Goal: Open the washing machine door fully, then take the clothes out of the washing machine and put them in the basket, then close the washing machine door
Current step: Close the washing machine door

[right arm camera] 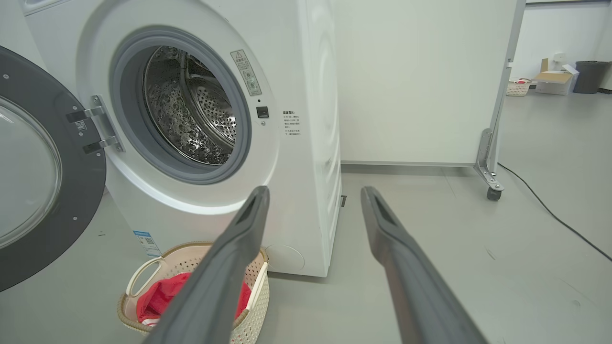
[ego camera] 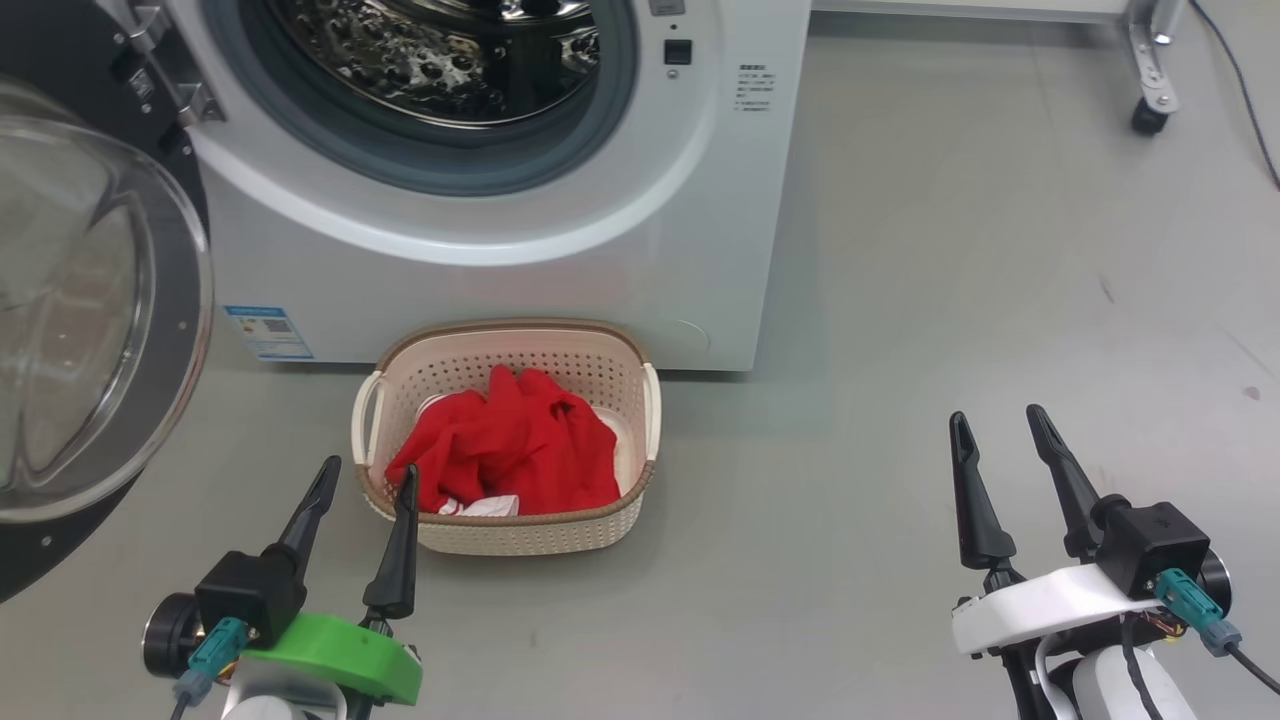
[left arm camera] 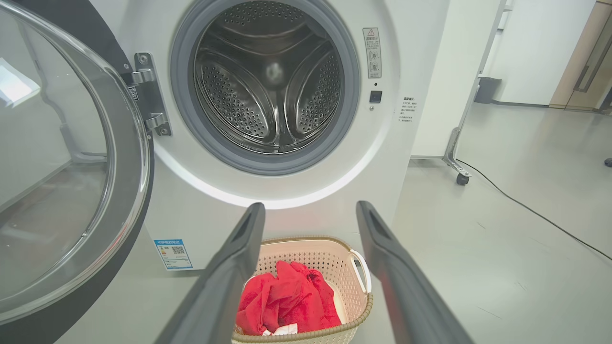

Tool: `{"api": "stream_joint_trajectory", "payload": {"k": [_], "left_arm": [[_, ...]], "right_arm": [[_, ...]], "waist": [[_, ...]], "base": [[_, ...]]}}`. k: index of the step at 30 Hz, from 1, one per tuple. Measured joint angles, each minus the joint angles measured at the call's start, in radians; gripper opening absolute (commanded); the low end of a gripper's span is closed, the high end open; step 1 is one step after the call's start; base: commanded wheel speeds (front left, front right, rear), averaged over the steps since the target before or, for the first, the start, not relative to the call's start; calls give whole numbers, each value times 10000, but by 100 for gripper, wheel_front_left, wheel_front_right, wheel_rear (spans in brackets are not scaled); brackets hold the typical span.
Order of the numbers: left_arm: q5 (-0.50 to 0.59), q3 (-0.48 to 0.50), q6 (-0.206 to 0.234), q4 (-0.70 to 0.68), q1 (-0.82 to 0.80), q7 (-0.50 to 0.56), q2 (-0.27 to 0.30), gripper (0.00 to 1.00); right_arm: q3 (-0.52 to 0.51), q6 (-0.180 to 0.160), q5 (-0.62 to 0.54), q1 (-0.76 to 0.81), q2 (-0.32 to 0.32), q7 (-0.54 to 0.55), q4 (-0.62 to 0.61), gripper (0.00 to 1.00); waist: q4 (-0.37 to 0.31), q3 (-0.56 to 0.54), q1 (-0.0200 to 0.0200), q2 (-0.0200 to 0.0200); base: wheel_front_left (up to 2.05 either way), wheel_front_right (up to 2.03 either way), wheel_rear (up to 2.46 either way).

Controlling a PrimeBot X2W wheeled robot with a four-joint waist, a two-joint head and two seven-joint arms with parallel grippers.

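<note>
The white washing machine [ego camera: 480, 270] [left arm camera: 296, 200] [right arm camera: 296, 157] stands with its black-rimmed glass door [ego camera: 90, 320] [left arm camera: 62, 181] [right arm camera: 33, 177] swung wide to the left. Its steel drum [left arm camera: 272, 86] looks bare inside. On the floor before it sits the cream basket [ego camera: 620, 370] [left arm camera: 334, 253] [right arm camera: 143, 277], with the red garment [ego camera: 520, 440] [left arm camera: 287, 301] [right arm camera: 158, 296] and a bit of white striped cloth [ego camera: 485, 505] in it. My left gripper [ego camera: 368, 478] [left arm camera: 310, 210] is open just short of the basket's near left corner. Well right of it, my right gripper [ego camera: 998, 420] [right arm camera: 313, 193] is open over bare floor.
A wheeled white partition stands right of the machine, its caster [ego camera: 1148, 115] [left arm camera: 461, 179] [right arm camera: 492, 193] on the floor, and a black cable [ego camera: 1240, 90] [left arm camera: 535, 212] [right arm camera: 554, 217] trails past it. Grey floor spreads to the right. Far back are a small basket [right arm camera: 519, 87], a box and a bin.
</note>
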Motion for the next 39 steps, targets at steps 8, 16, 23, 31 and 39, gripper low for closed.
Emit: {"api": "stream_joint_trajectory", "payload": {"k": [8, 16, 23, 31, 39], "left_arm": [[0, -23, 4, 0, -3, 0, 0, 100], [-4, 38, 100, 0, -6, 0, -2, 100], [-6, 61, 127, 0, -12, 0, -4, 100], [-6, 111, 182, 6, -12, 0, -8, 100], [0, 150, 232, -23, -4, 0, -8, 100]], "right_arm": [[23, 56, -73, 54, -2, 0, -46, 100], [67, 73, -132, 61, -38, 2, -50, 100], [100, 144, -132, 61, -40, 2, -31, 100], [198, 163, -132, 62, -38, 2, 42, 100], [267, 165, -132, 71, -31, 2, 81, 100]], "waist": [[785, 76, 0, 0], [1786, 165, 0, 0], [2712, 190, 0, 0], [3634, 80, 0, 0], [4304, -55, 0, 0]], "base": [[0, 0, 0], [0, 0, 0], [0, 0, 0], [0, 0, 0], [0, 0, 0]]}}
